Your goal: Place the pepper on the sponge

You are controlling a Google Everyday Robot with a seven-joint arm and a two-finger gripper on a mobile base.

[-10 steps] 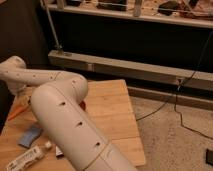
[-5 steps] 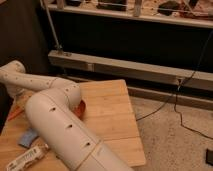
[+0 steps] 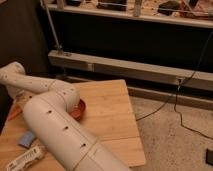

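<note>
The orange pepper (image 3: 14,113) lies at the table's far left edge, partly covered by my white arm. Nearer the front lies the flat blue sponge (image 3: 26,140), a short way from the pepper and not touching it. My forearm reaches left across the table to the wrist (image 3: 11,75). The gripper (image 3: 10,100) hangs below the wrist at the frame's left edge, just above the pepper, in shadow.
A red-orange bowl (image 3: 78,109) sits mid-table, half hidden behind my elbow. A white bottle (image 3: 24,158) lies at the front left corner. The wooden table (image 3: 107,117) ends at the right above a speckled floor with cables. A dark shelf unit stands behind.
My wrist has dropped slightly toward the table's left edge and my upper arm has shifted slightly left, uncovering more of the bowl. Pepper and sponge lie where they were.
</note>
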